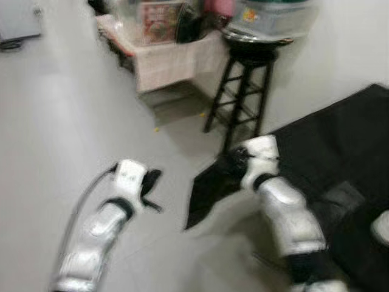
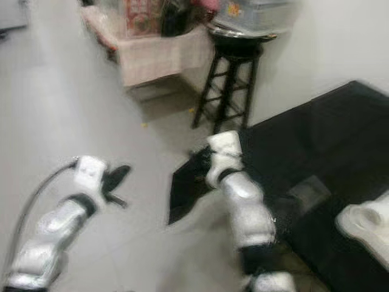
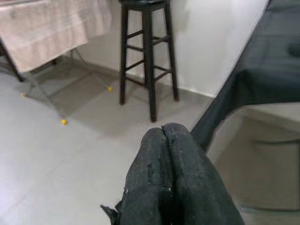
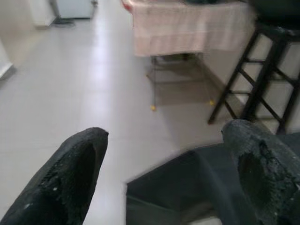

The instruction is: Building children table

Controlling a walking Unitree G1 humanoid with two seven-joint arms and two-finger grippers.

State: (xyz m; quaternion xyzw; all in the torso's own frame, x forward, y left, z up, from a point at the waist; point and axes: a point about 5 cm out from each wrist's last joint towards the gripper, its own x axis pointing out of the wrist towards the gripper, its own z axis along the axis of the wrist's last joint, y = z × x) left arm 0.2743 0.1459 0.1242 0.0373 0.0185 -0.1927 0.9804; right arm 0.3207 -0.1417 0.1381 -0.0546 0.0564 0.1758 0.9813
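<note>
The right gripper (image 4: pixel 164 173) hangs spread wide over the corner of a black cloth-covered table (image 2: pixel 328 140). At nine o'clock, the left gripper (image 3: pixel 164 180) is clenched shut, empty, above grey floor (image 1: pixel 55 121). At twelve o'clock stands a black stool (image 1: pixel 240 91). The right eye view catches white parts (image 2: pixel 368 222) on the cloth.

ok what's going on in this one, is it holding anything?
No, nothing is held. The right gripper is open, fingers spread wide, reaching over the corner of a black cloth that covers a low surface. The left gripper is shut and empty, held out over the grey floor. A black stool stands by the wall ahead, beside a table under a pink cloth. The head views are blurred.
</note>
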